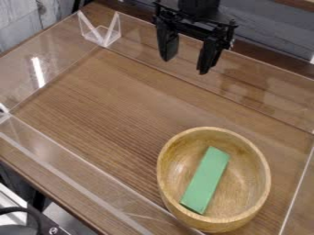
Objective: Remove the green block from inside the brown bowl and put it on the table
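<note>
The green block (207, 179) lies flat inside the brown bowl (172, 163), slanting from the bowl's upper right to lower left. The bowl stands on the table (110, 101) at the lower right of the camera view. My gripper (185, 53) hangs at the top centre, well above and to the left of the bowl. Its two black fingers point down and stand apart, open, with nothing between them.
Low clear acrylic walls (73, 174) border the tabletop on all sides. A small clear acrylic piece (101, 29) stands at the far left corner, just left of the gripper. Bare wood stretches between the gripper and the bowl.
</note>
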Robot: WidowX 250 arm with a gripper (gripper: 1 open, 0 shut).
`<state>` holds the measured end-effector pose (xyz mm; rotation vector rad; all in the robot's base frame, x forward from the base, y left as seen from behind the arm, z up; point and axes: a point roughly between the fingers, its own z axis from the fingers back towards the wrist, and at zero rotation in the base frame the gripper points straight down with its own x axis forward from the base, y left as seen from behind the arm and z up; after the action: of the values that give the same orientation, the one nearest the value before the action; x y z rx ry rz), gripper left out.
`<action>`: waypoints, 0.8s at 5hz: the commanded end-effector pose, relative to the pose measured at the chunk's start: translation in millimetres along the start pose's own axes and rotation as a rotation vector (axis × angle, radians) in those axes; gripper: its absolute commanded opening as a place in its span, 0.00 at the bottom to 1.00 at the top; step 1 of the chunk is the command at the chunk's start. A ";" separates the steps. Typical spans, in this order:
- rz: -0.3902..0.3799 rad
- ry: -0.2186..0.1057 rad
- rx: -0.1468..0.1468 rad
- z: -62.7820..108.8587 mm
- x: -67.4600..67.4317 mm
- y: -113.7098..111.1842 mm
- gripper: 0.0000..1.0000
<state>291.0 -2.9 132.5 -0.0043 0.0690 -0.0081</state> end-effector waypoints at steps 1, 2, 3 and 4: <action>0.002 0.023 -0.009 -11.5 -15.3 -16.2 1.00; -0.007 0.055 -0.021 -29.5 -39.4 -42.9 1.00; -0.016 0.033 -0.023 -39.6 -55.5 -74.0 1.00; -0.025 0.005 -0.030 -50.8 -68.4 -97.3 1.00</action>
<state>214.2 -97.6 74.3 -0.0141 0.1247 -0.0322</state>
